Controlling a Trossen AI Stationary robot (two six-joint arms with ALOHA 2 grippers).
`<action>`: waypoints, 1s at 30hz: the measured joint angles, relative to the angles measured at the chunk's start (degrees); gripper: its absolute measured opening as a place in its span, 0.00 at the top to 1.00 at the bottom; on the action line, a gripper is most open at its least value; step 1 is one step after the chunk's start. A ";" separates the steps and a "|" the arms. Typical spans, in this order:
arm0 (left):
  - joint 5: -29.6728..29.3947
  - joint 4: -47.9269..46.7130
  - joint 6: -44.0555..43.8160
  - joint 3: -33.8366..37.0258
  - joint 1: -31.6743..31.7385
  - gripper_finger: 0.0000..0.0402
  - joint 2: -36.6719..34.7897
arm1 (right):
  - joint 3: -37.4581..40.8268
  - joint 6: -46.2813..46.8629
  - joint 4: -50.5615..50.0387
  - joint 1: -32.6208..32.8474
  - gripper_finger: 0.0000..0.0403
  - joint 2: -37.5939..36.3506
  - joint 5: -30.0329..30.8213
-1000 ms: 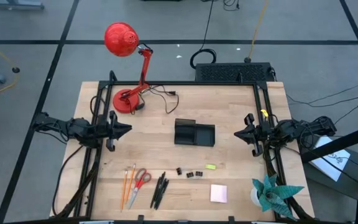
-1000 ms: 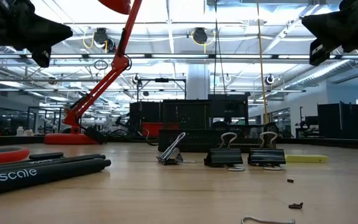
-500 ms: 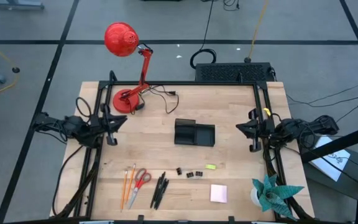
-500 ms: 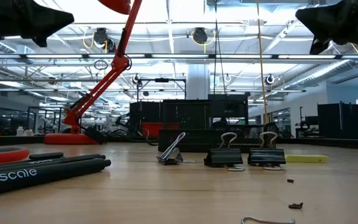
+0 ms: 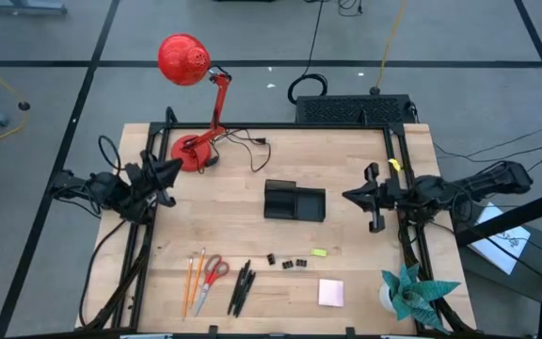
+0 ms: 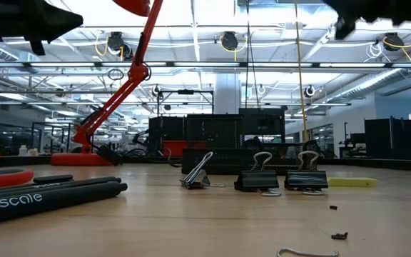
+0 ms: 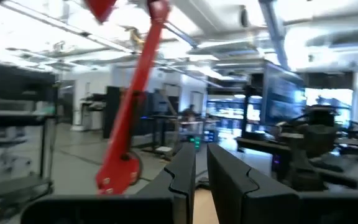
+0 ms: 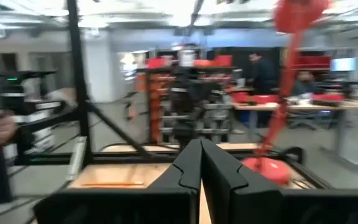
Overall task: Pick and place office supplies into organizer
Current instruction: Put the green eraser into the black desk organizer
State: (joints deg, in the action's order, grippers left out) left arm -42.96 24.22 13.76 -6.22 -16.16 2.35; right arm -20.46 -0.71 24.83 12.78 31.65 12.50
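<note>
The organizer (image 5: 294, 201) sits near the middle of the wooden table (image 5: 346, 155), its long side running left to right in the high view; its left compartment stands taller than the shallower right one. It serves as the landmark here.

All the supplies lie on the near side of the organizer, toward the table's front edge. Two orange pencils (image 5: 193, 282) lie front-left of it, long axes running nearly front to back with a slight lean, tips toward the organizer. Just beside them is one pair of red-handled scissors (image 5: 213, 272), handles toward the organizer and blades pointing toward the front edge. To the right of the scissors lie what look like three black pens (image 5: 242, 287), closely bunched, slanted the same way; the exact count is hard to tell. Directly in front of the organizer sits a short row of black binder clips (image 5: 290, 263); the low view shows three (image 6: 262, 178), wire handles up. One small yellow-green piece (image 5: 319, 252) lies just right of the clips, long axis left to right. One pale pink sticky-note pad (image 5: 331, 293) lies flat farther front-right.

The left gripper (image 5: 170, 172) hovers left of the organizer, near the red lamp's base (image 5: 193, 153), well apart from every supply; its fingers (image 7: 185, 177) stand a narrow slit apart, holding nothing. The right gripper (image 5: 351, 197) hovers just right of the organizer, pointing toward it, fingers (image 8: 191, 165) pressed together and empty. One teal paper plant (image 5: 412, 292) stands at the front-right corner.
</note>
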 joint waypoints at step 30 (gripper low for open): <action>-3.41 0.27 10.98 0.00 1.57 0.88 0.00 | -51.64 9.81 -56.77 10.85 0.86 56.58 -3.21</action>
State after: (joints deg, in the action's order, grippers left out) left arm -46.37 24.49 24.74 -6.22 -14.59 2.35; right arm -72.10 9.09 -31.94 23.62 88.23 9.29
